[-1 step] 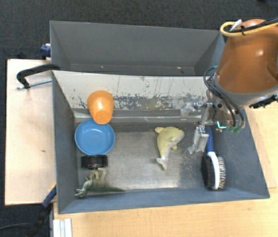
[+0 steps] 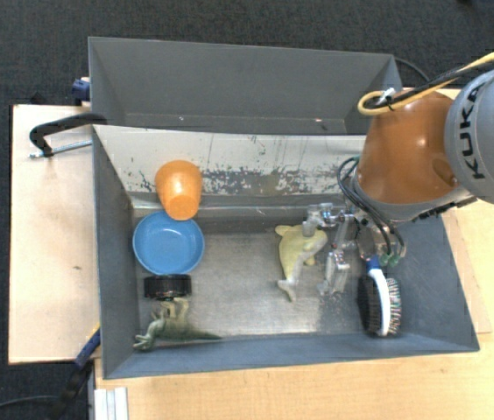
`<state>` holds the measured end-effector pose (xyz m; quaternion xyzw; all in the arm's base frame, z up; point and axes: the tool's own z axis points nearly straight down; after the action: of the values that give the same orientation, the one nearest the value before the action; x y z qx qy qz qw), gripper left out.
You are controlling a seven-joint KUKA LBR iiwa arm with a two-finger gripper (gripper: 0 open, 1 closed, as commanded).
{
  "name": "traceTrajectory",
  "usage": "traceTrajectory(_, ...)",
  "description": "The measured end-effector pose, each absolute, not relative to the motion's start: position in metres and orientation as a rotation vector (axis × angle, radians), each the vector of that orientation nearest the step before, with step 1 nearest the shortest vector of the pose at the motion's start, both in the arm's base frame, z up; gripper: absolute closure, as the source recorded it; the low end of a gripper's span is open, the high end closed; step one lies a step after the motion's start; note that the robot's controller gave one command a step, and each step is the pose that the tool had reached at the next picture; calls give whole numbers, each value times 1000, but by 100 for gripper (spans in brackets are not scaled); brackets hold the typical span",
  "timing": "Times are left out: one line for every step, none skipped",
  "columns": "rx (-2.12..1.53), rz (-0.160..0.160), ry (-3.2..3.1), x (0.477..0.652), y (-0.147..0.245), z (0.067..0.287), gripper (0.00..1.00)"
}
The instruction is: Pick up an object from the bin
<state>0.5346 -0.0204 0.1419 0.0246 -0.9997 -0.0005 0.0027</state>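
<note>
The pale yellow-green toy animal (image 2: 298,254), shaped like a shark or dolphin, lay on the bin floor right of centre, with its head toward the back wall and its tail toward the front. The gripper (image 2: 339,265) stood just beside this toy, on its right, low over the floor. Contact between the two could not be confirmed. Whether the gripper was spread or pressed together could not be determined from the camera view, and nothing was seen held in it. To the right of the gripper, near the front right corner, lay a black hairbrush (image 2: 378,303) with pale bristles along its right side. Above the gripper, the orange cover (image 2: 405,151) of the wrist overhung the right end of the back wall. The remaining items were well apart from it along the left side of the grey bin (image 2: 229,86). These were an orange cup (image 2: 179,189) at the back, a blue bowl (image 2: 168,243) just in front of it, a small black round part (image 2: 167,286) below the bowl, and a green toy dinosaur (image 2: 172,325) in the front left corner.
</note>
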Motion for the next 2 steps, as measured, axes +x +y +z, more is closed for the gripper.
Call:
traceTrajectory(700, 0, -3073, 577, -36, 72, 0)
traceTrajectory(698, 0, -3074, 579, -36, 76, 100)
